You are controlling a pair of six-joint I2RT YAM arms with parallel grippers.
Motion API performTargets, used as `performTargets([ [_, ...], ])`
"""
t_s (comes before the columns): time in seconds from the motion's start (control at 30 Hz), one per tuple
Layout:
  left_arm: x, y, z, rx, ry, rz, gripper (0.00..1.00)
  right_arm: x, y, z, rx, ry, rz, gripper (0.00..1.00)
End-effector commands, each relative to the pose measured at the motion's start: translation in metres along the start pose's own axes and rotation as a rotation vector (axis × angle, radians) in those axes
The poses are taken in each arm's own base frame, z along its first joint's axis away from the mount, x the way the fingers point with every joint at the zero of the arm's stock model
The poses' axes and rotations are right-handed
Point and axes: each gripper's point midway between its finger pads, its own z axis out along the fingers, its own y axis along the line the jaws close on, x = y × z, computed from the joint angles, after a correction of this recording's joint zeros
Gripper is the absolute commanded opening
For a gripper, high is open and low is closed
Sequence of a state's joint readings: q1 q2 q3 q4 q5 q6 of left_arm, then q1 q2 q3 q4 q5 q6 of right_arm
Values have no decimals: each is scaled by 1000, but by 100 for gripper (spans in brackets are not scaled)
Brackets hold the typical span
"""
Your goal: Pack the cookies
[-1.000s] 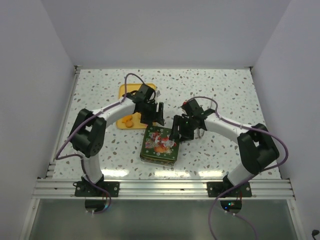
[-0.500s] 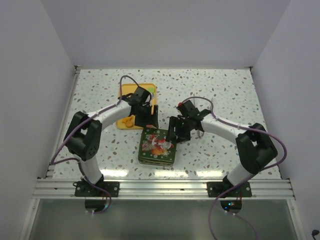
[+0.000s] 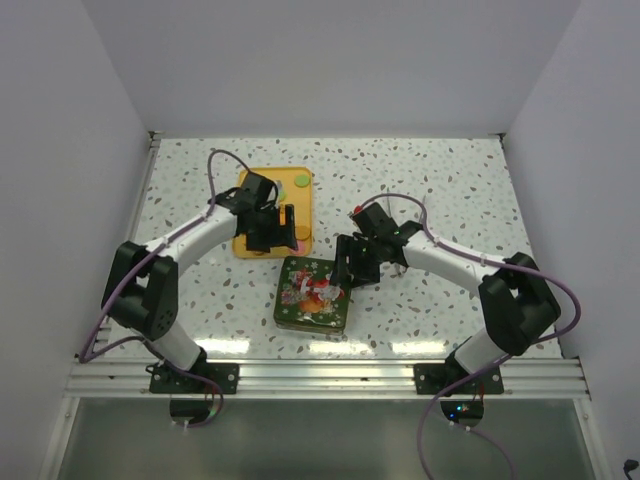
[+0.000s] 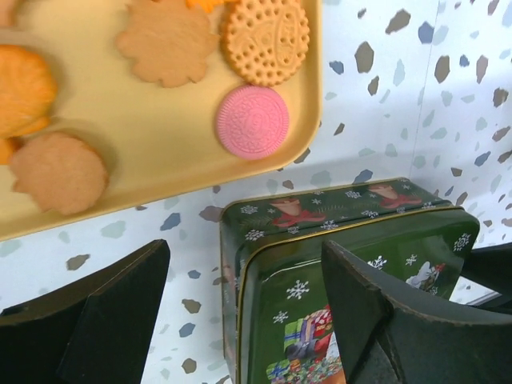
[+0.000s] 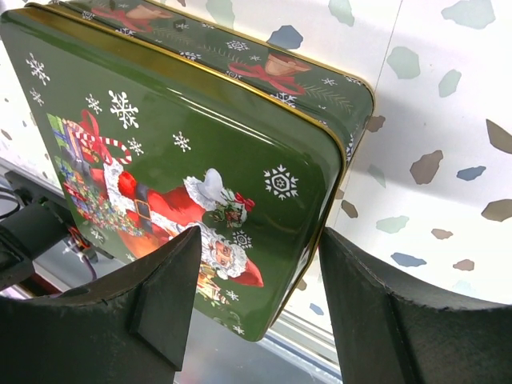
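— Where are the cookies (image 4: 264, 36)?
— On the yellow tray (image 4: 160, 156), upper centre-left, just above the tin (image 4: 320, 210).
— Why unpacked?
— The lid's (image 5: 184, 144) on; left gripper (image 4: 244, 256) and right gripper (image 5: 260, 240) hover wide apart, empty, probably to open it.

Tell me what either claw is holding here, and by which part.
Nothing is held. Both are open: the left claw hovers above one far corner of the green rectangular metal Christmas tin, the right claw above another corner.

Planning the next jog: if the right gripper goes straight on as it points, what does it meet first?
Most likely the green tin, on its closed lid near the edge; depth is unclear.
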State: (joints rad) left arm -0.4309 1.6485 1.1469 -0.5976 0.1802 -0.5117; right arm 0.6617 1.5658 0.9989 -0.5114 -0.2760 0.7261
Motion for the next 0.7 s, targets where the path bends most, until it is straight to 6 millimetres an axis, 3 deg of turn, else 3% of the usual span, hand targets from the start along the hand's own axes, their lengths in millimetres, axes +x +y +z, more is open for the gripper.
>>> performTargets([
  [0.0, -25, 11, -27, -44, -112, 5, 82, 0, 7, -9, -17, -29, 1, 64],
  [0.2, -37, 23, -49, -94, -152, 8, 82, 2, 5, -5, -9, -26, -1, 64],
  [0.27, -41, 20, -62, -92, -178, 5, 77, 2, 3, -4, -5, -30, -2, 64],
  [0.47, -46, -8, -109, 8, -279, 17, 36, 6, 0, -1, 1, -24, 1, 63],
  [0.5, -40, -12, -112, 27, -275, 24, 28, 6, 0, -1, -3, -25, 1, 63],
  [0.63, -23, -30, -129, 143, -309, 65, 11, 5, 0, 0, -2, -26, 1, 63],
  [0.67, -10, -31, -122, 152, -285, 79, 9, 6, 0, 1, -2, -23, -2, 63],
])
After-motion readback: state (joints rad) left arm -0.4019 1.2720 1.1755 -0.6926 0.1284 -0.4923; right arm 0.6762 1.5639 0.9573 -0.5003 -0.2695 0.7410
